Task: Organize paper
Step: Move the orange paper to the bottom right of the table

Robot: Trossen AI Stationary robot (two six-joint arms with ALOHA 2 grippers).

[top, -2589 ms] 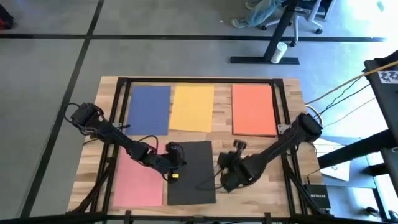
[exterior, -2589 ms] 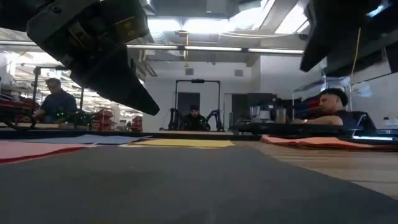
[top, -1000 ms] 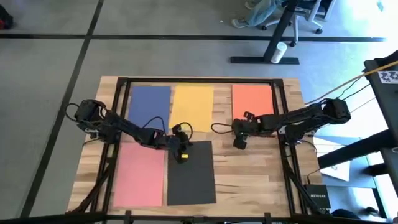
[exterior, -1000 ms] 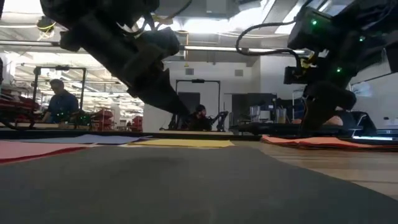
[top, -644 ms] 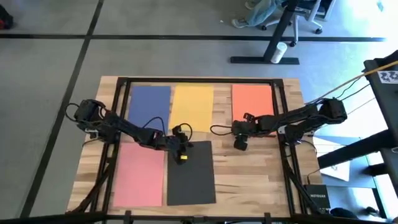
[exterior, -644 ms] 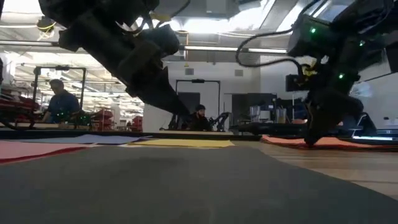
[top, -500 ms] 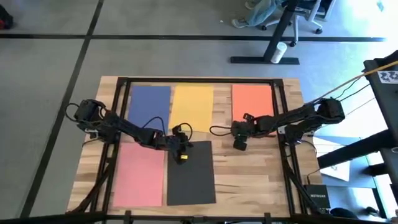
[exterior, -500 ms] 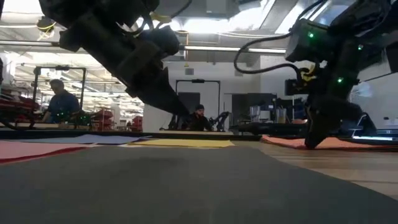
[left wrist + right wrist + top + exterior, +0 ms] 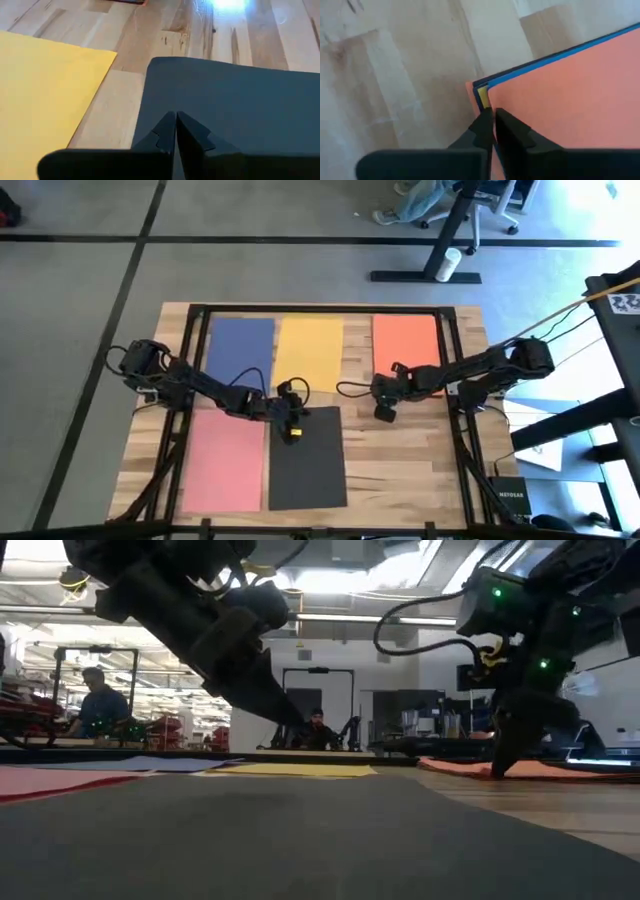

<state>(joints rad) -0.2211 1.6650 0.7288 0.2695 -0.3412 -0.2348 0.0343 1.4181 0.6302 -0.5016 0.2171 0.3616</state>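
Observation:
Five sheets of paper lie flat on the wooden table: blue [image 9: 240,355], yellow [image 9: 310,352] and orange [image 9: 407,352] along the far side, pink [image 9: 225,470] and black [image 9: 307,460] along the near side. The orange sheet tops a small stack, with yellow and blue edges [image 9: 481,95] showing under its corner. My left gripper [image 9: 291,423] is shut, its tips [image 9: 176,114] over the black sheet close to its far left corner [image 9: 155,62]. My right gripper [image 9: 383,410] is shut at the orange stack's near left corner. My left gripper has its shut tips right over the black sheet near its far left corner; whether they touch it I cannot tell. My right gripper sets its shut fingertips [image 9: 497,770] on the orange stack's near left corner [image 9: 489,98], slanting down from the table's right. The stack lies flat on the table.
Black frame rails [image 9: 190,340] run along the table's edges. Bare wood [image 9: 410,470] lies to the right of the black sheet. People sit at benches in the room beyond the table [image 9: 95,700], [image 9: 318,730].
My right gripper has come down, and toward the table's far side, onto the orange stack's near left corner. The sheets lie as they did.

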